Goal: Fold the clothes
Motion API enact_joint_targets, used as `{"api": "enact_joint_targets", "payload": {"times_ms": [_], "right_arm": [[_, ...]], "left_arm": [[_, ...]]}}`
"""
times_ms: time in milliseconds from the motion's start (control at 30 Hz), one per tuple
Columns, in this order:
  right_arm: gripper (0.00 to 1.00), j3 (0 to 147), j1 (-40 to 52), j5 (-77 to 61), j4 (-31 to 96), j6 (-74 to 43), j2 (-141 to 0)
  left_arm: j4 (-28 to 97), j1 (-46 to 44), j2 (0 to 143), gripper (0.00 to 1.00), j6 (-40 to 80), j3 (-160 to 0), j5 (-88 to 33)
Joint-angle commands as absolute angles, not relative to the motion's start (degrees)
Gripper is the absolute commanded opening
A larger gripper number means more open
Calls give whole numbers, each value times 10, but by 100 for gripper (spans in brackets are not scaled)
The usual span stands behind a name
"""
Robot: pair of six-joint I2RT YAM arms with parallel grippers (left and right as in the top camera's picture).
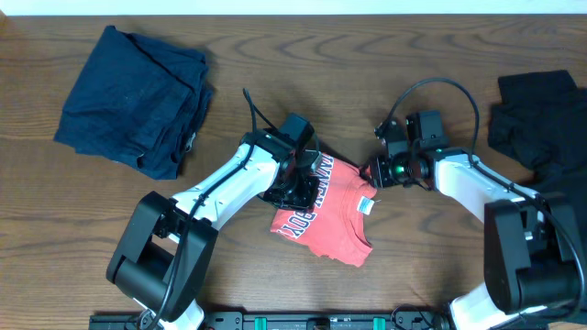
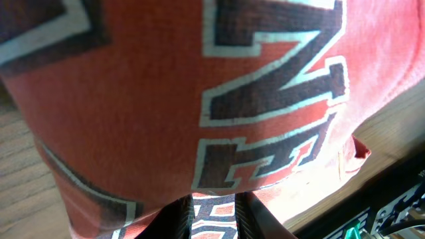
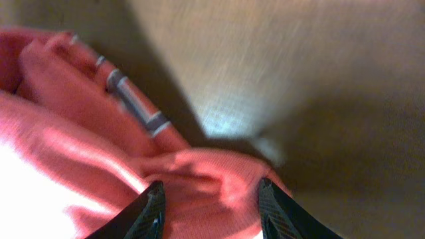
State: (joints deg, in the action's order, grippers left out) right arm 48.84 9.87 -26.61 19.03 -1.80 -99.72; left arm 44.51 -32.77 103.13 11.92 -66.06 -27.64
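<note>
The coral-red T-shirt (image 1: 332,215) with white-edged block lettering lies partly folded at the table's middle front. My left gripper (image 1: 298,188) is at its left edge, shut on a fold of the lettered cloth (image 2: 214,216), and the shirt (image 2: 146,99) fills the left wrist view. My right gripper (image 1: 374,174) sits at the shirt's upper right corner. Its fingers stand wide apart over a bunched red fold (image 3: 199,179), which lies loose between them, so this gripper (image 3: 210,186) is open. A dark navy garment (image 1: 133,101) lies at the back left. Black clothes (image 1: 537,119) lie at the right.
The wooden table (image 1: 431,55) shows bare grain around the shirt. Both arm bases (image 1: 156,257) stand at the front edge, the right one (image 1: 523,257) partly over the black clothes. A dark rail (image 1: 303,321) runs along the front.
</note>
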Motion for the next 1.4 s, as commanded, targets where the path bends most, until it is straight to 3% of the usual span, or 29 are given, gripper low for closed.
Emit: {"api": "enact_joint_targets", "payload": {"times_ms": [0,67,200,267,400,433,500,567,633,733,767,833,933,1067,1367], "right_arm": [[44,479,98,-302,213,4,-977],[41,479,98,-302,223,12,-979],[8,479,98,-313,238,14,-978],[1,480,94,-336,241,14,-976],[1,489,75,-364,249,14,-958],[7,491,69,-370,255,14,-949],[36,494,53,-379,268,14,-925],[48,495,40,-378,280,14,-898],[49,495,34,-378,287,13,-868],[36,495,37,-385,292,1,-830],[30,495,40,-392,292,-4,-822],[20,495,52,-408,291,-4,-811],[16,494,78,-405,291,-17,-814],[14,494,123,-405,282,-48,-847],[11,494,195,-396,260,-170,-982]], "left_arm": [[444,-324,1037,24,112,-658,-263],[444,-324,1037,24,112,-658,-263],[445,-324,1036,24,112,-658,-263],[453,-321,1036,24,112,-662,-265],[507,-305,1026,34,112,-684,-265],[523,-299,1021,38,112,-690,-265],[554,-285,1007,42,112,-701,-268],[564,-272,990,47,111,-704,-290],[565,-266,975,52,104,-704,-311],[563,-266,959,54,101,-704,-316],[562,-267,958,49,101,-704,-316],[546,-268,958,27,101,-704,-322],[486,-268,959,12,101,-703,-352],[409,-268,963,7,101,-688,-354],[289,-268,1075,6,101,-638,-354]]}}
